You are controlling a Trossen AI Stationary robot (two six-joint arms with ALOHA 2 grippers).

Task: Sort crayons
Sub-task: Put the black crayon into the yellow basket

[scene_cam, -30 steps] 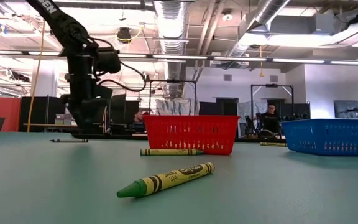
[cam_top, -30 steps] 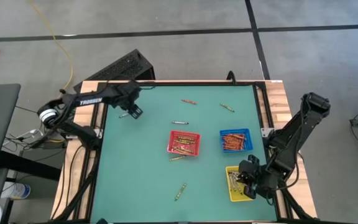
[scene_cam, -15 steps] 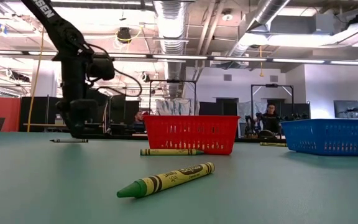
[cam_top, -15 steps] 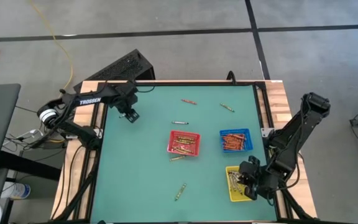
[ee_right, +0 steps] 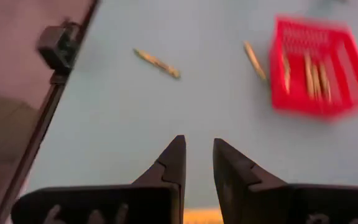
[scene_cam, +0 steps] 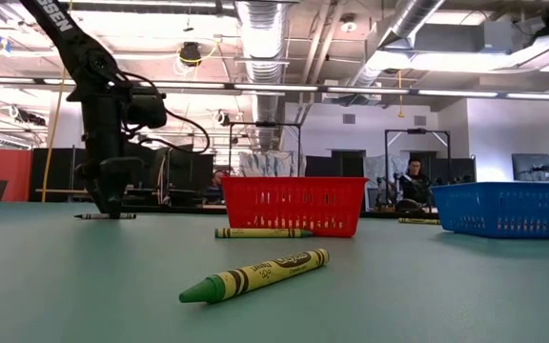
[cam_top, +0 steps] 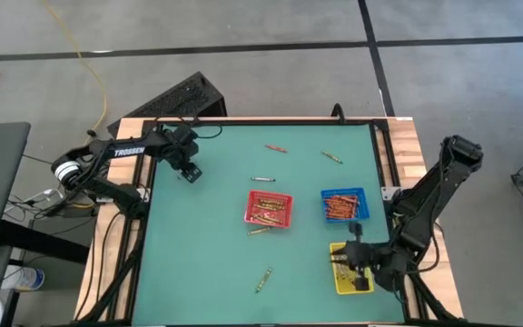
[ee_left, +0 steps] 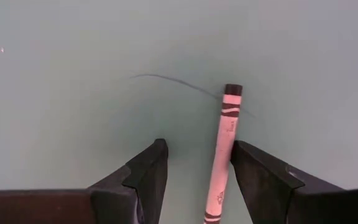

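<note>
left tool stands low over the table at its far left corner, fingers spread, astride a white crayon that lies flat between them; not yet gripped. right tool hangs over the yellow tray at the near right edge, fingers released with a narrow gap, holding nothing.

progress, judged from the layout: well along, not complete. the red tray, blue tray and yellow tray each hold crayons. loose ones remaining: the white crayon at the left tool, a red crayon and a yellowish one near the far edge, a grey one beyond the red tray, one just beside the red tray's near side, and a green crayon alone toward the near edge.

clearance: the left half of the table is open, so the left arm has free passage to the trays. the white crayon lies near the left border; room there is tighter. the right arm works close to the table's right rail, with the yellow and blue trays near each other.
</note>
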